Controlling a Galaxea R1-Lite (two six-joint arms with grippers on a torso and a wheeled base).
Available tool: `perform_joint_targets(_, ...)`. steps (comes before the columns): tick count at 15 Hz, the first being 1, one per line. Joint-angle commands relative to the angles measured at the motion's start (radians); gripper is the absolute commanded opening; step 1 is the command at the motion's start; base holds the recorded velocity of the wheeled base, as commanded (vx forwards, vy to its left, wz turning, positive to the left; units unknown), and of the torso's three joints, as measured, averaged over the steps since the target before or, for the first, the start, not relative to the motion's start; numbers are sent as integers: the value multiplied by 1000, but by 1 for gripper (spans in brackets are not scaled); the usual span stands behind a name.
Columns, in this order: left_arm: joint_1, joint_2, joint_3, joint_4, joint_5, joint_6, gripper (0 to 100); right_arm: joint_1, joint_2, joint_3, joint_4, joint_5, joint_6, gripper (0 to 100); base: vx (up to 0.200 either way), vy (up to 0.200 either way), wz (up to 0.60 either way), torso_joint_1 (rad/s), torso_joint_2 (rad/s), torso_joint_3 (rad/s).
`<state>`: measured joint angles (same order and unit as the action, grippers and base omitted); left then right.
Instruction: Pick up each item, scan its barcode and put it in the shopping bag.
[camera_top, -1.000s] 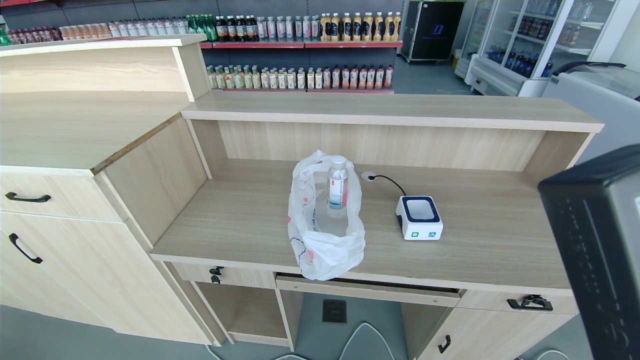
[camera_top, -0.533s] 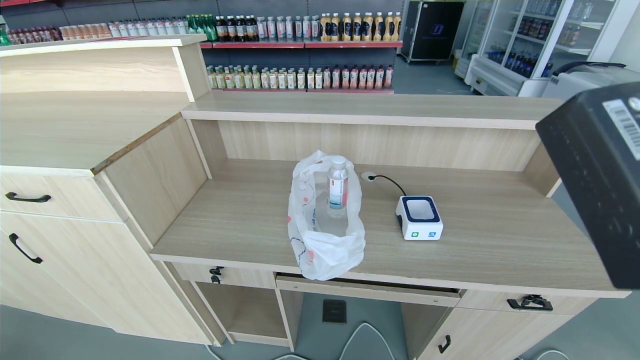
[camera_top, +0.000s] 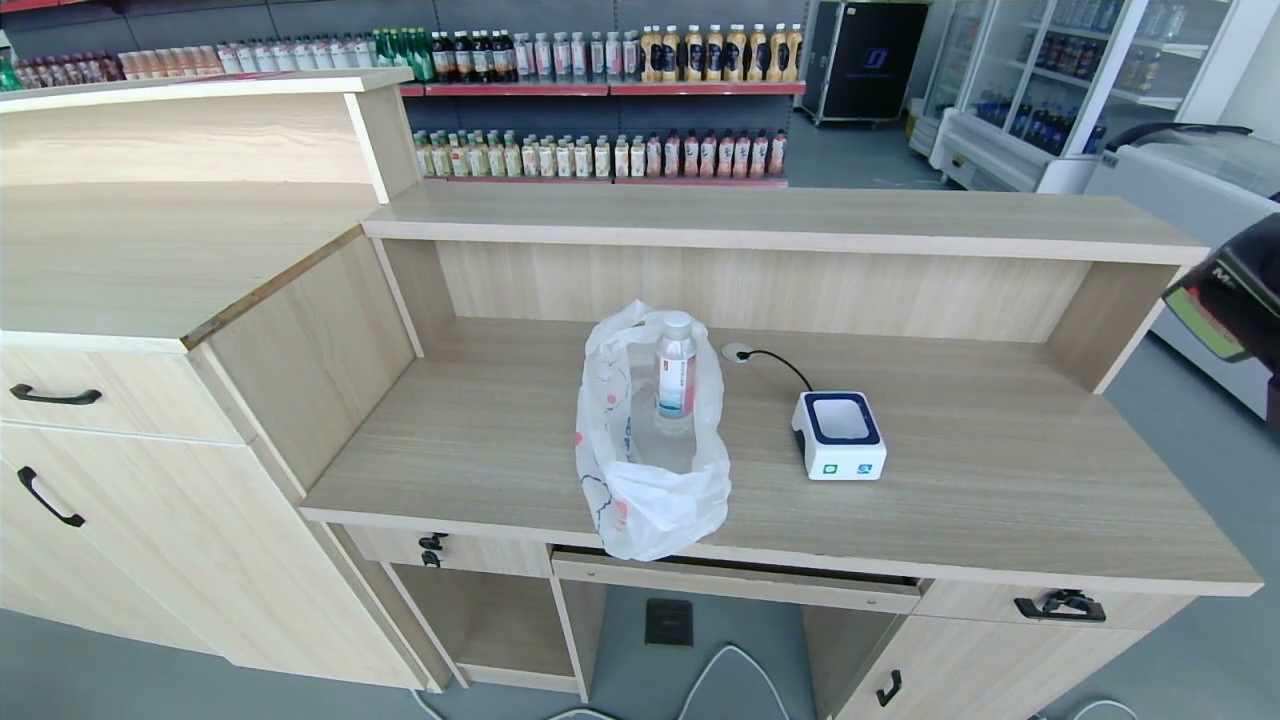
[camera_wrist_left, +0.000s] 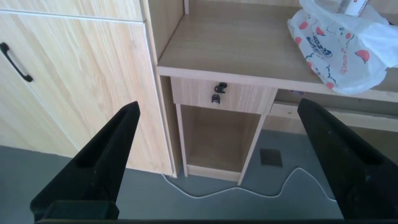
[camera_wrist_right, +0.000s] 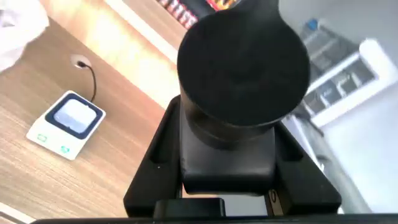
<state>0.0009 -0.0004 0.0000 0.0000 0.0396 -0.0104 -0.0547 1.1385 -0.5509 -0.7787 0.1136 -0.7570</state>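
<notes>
Your right hand has a black round-capped container clamped, just off the light wooden worktop. Meanwhile your left hand hangs wide open.

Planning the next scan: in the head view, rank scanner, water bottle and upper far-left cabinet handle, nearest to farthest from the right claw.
1. Scanner, on the counter, right of centre.
2. Water bottle, upright inside the shopping bag.
3. Upper cabinet handle, far left.
The right claw, gripping a black item, sits off the counter's right end.
</notes>
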Motion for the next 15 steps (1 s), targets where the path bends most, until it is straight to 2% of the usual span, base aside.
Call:
perform_joint_targets(1,1,0,0,0,0,0,100,-189,127,-35,27,-40,119,0,0,0,0,0,0,0)
perform_joint_targets(2,1,0,0,0,0,0,100,-240,170,-64,101,-40,202,0,0,0,0,0,0,0)
perform_joint_targets(3,1,0,0,0,0,0,100,-240,179,-69,125,-45,254,0,0,0,0,0,0,0)
perform_joint_targets(4,1,0,0,0,0,0,100,-271,193,-70,220,-72,324,0,0,0,0,0,0,0)
perform_joint_targets(6,1,0,0,0,0,0,100,-304,199,-57,256,-71,334,0,0,0,0,0,0,0)
perform_joint_targets(8,1,0,0,0,0,0,100,-304,208,-55,253,-25,357,0,0,0,0,0,0,0)
perform_joint_targets(10,1,0,0,0,0,0,100,-306,213,-63,243,103,381,0,0,0,0,0,0,0)
perform_joint_targets(11,1,0,0,0,0,0,100,-303,216,-67,207,198,456,0,0,0,0,0,0,0)
perform_joint_targets(13,1,0,0,0,0,0,100,-278,216,-73,154,207,496,0,0,0,600,2,2,0)
perform_joint_targets(15,1,0,0,0,0,0,100,-221,225,-162,165,209,671,0,0,0,600,2,-10,0)
